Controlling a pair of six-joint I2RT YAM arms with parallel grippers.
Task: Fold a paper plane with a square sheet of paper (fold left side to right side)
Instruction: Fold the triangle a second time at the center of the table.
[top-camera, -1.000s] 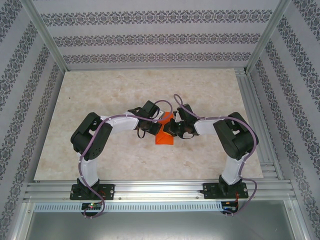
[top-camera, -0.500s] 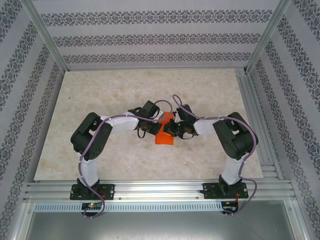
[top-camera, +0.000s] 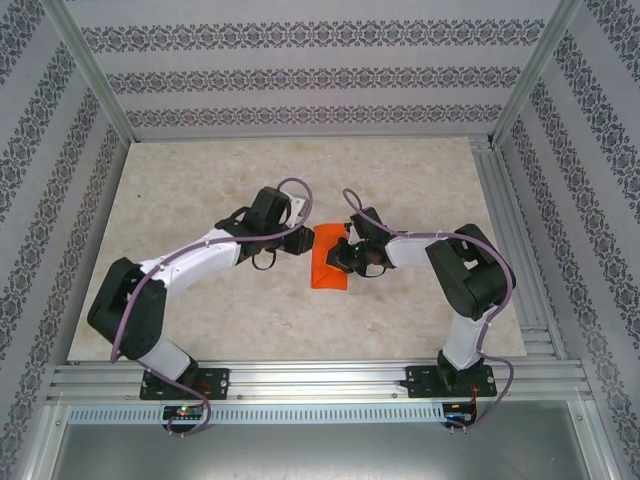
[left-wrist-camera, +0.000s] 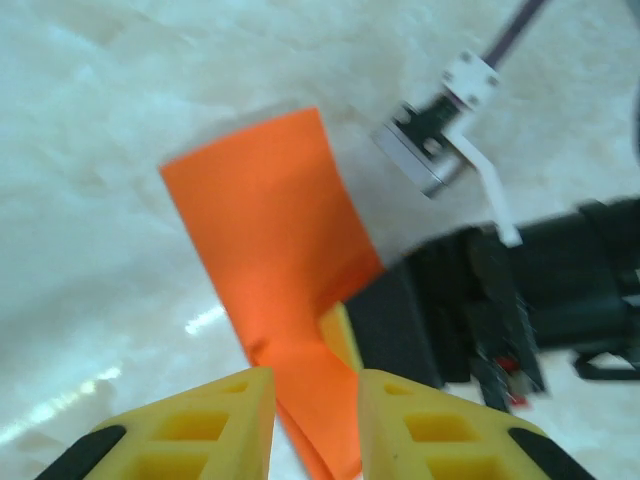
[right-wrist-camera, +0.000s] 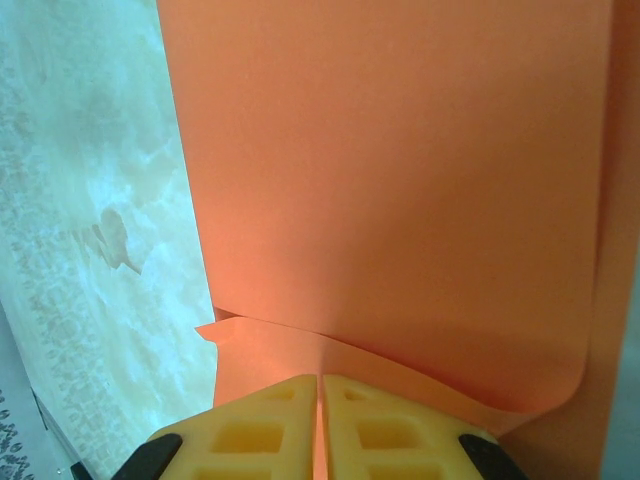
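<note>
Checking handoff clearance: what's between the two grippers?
The orange paper, in the top view: it spans the gap from the left gripper to the right gripper, which pinches it.

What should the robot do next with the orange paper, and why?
Probably bring the left gripper back down onto the orange paper. Its yellow fingers stand apart with nothing between them, so they are not squeezing it, while the right gripper is pinched shut on the paper and looks able to hold it alone.
</note>
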